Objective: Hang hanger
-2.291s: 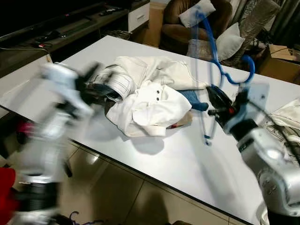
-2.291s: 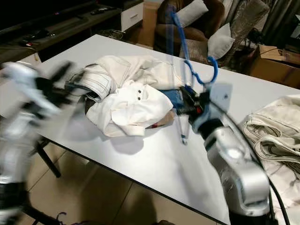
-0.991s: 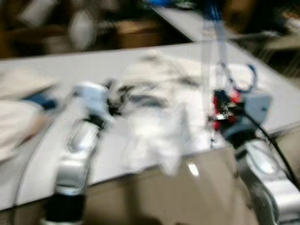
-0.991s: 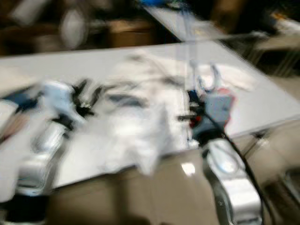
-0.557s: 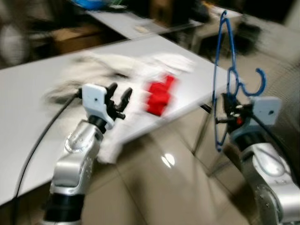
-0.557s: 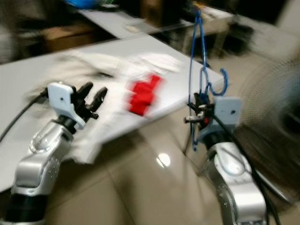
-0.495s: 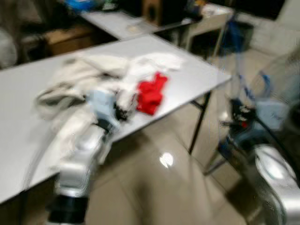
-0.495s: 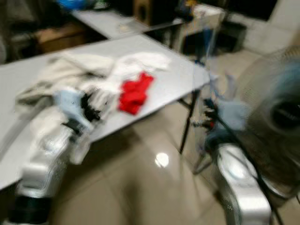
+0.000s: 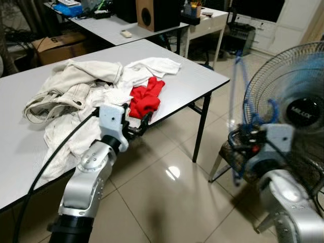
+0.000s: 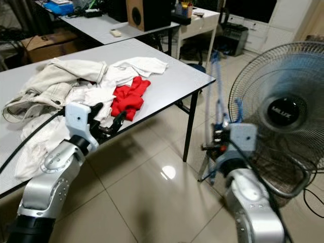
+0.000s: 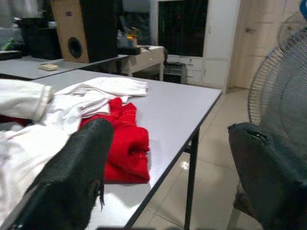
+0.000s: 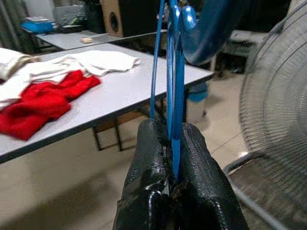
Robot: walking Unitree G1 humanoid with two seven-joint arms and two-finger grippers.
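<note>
Long white table [image 9: 192,76] with black folding legs runs across the left half of the frame, a heap of cream and white clothes [image 9: 76,96] piled on it and a crumpled red cloth [image 9: 147,98] sitting right up against the heap, near the table's front edge. Far right there's a round wire-grille standing fan [image 9: 296,109]. Upper left, a second white desk [image 9: 126,30] carries a wooden speaker box [image 9: 154,12]. Cardboard box [image 9: 53,45] on the floor beneath it. Glossy beige floor tiles [image 9: 167,202] below
</note>
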